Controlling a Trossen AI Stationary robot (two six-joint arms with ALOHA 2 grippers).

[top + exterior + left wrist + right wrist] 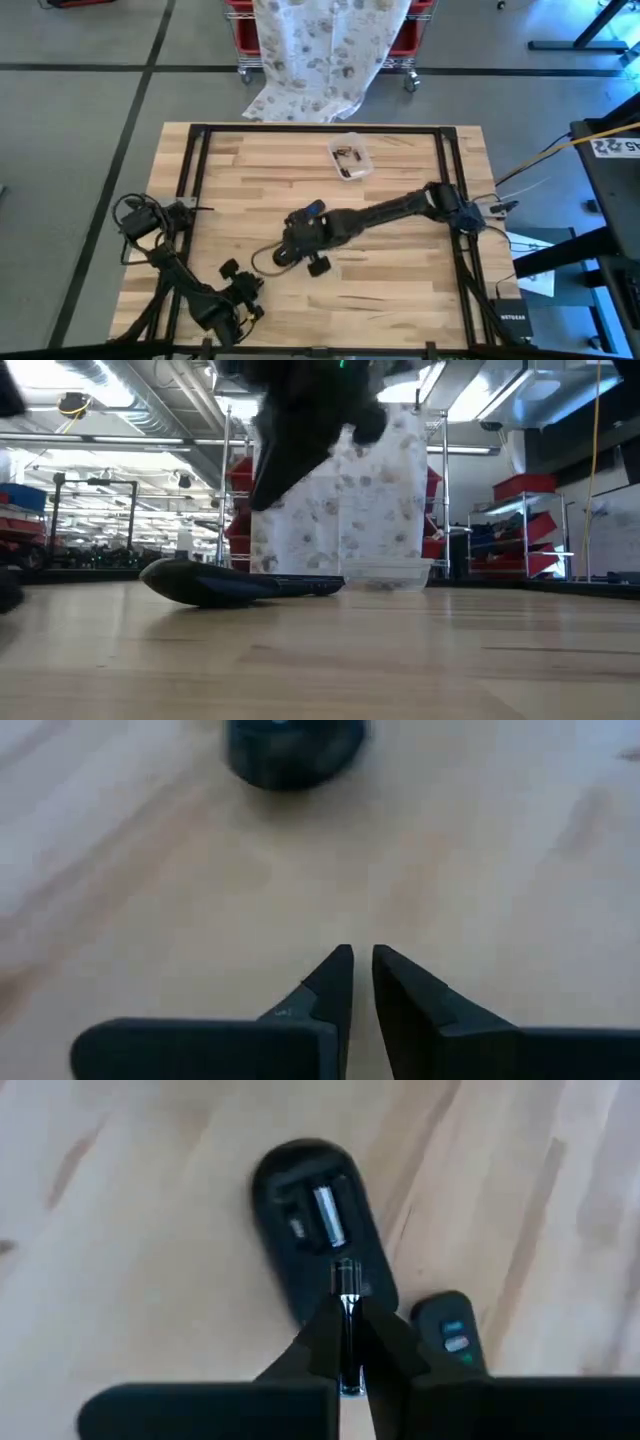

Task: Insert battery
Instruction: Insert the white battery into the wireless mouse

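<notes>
**Second battery held just above the open device**

While the right tool (348, 1342) is clamped on a battery (347, 1305), the black device (320, 1230) lies on the wooden surface (150, 1260) directly ahead of its tip. One battery (329, 1215) already sits in the open compartment. The held battery points along the device's long axis. The left tool (362, 982), fingers nearly together and empty, waits near the surface's front edge. Shelves and a patterned cloth (375, 490) stand behind.

Black computer mouse, silver battery (329, 1215), pale wood table (400, 265), white floral-print cloth (318, 50), red bins (414, 35)
</notes>
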